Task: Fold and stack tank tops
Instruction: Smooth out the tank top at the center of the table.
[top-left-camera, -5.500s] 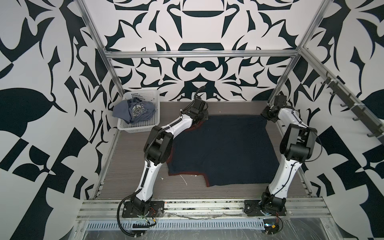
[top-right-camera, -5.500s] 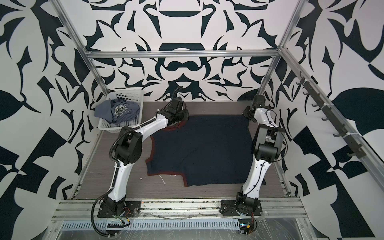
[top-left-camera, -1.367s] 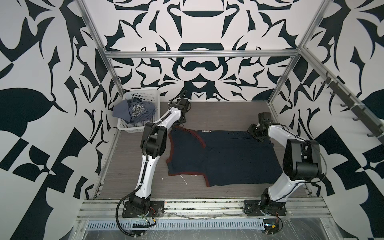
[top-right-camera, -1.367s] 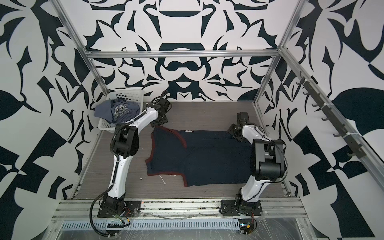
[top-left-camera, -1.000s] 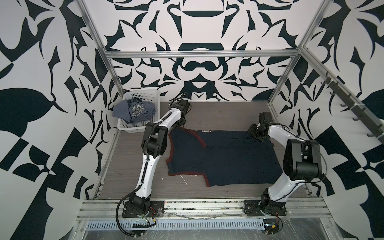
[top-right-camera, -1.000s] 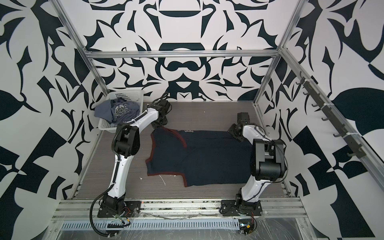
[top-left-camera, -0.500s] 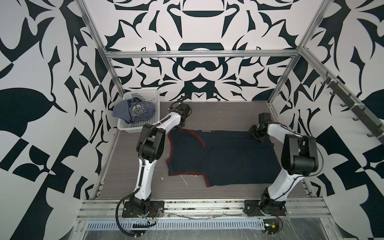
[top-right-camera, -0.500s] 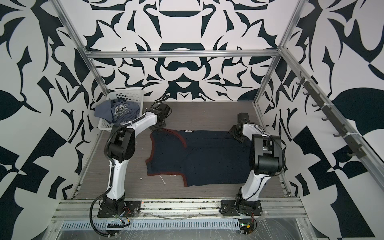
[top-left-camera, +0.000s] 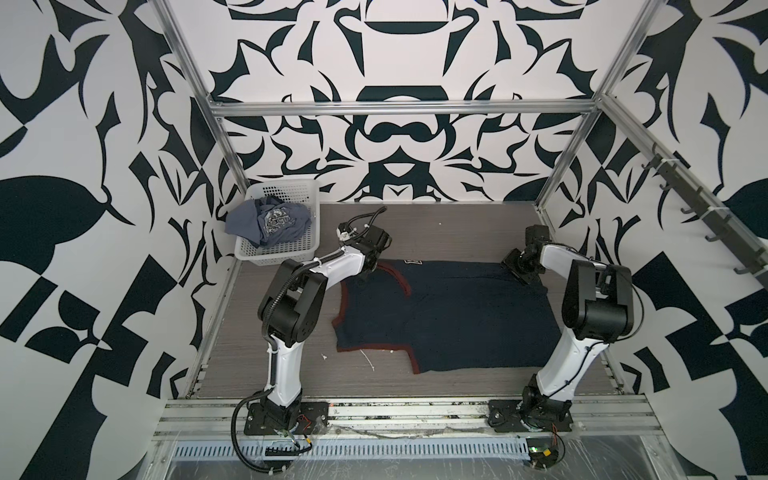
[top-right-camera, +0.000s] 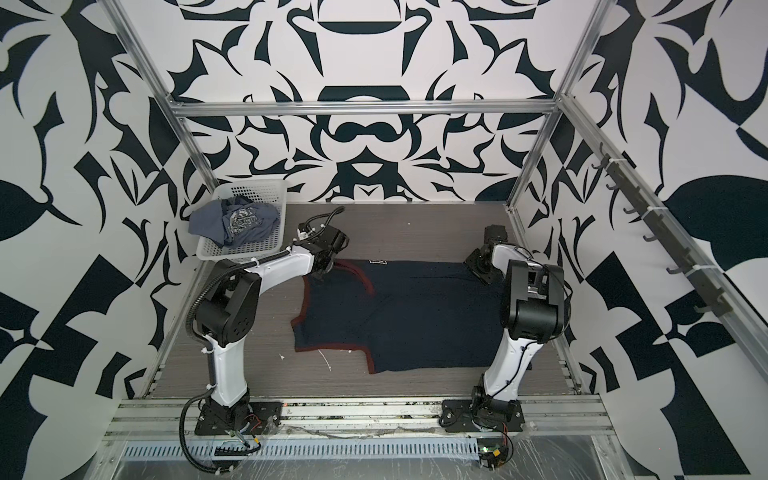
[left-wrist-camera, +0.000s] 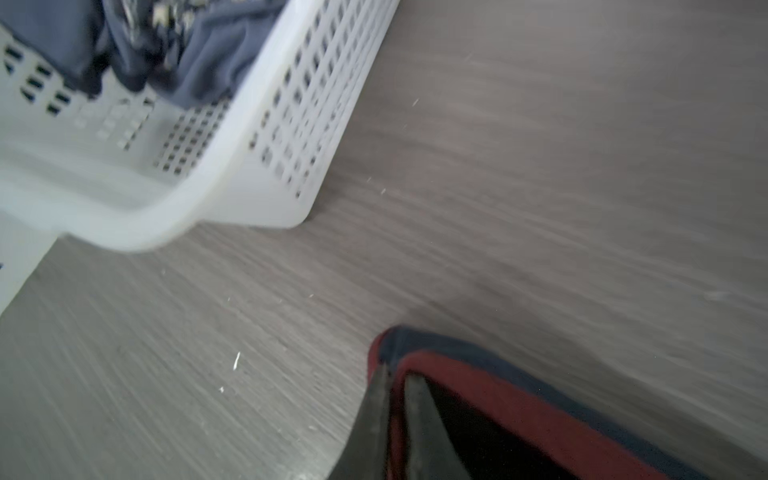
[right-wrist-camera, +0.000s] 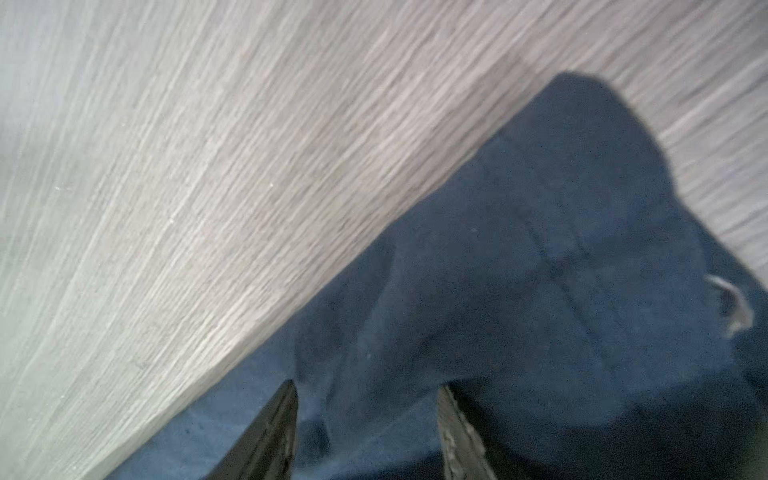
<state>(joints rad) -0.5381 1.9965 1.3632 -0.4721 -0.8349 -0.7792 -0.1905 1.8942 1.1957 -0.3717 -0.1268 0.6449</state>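
Note:
The dark navy tank top (top-left-camera: 449, 316) (top-right-camera: 407, 316) with maroon trim lies folded on the grey table. My left gripper (top-left-camera: 369, 269) (top-right-camera: 322, 272) (left-wrist-camera: 395, 370) sits at its far left strap and is shut on the maroon-edged strap (left-wrist-camera: 478, 382). My right gripper (top-left-camera: 517, 270) (top-right-camera: 478, 266) (right-wrist-camera: 365, 386) is low over the top's far right corner (right-wrist-camera: 540, 249), jaws open, with a ridge of navy cloth between its fingers (right-wrist-camera: 286, 403). The slate grey-blue tank top (top-left-camera: 270, 222) (top-right-camera: 235, 222) (left-wrist-camera: 216, 54) lies crumpled in the basket.
The white perforated basket (top-left-camera: 286, 253) (top-right-camera: 249, 249) (left-wrist-camera: 316, 137) stands at the far left corner, close to my left arm. Small white scraps (top-left-camera: 368, 359) lie near the top's front left edge. Metal frame posts and patterned walls enclose the table.
My left gripper came down from beyond the top's far edge onto the strap and closed on it. The right gripper stayed at the far right corner, still open.

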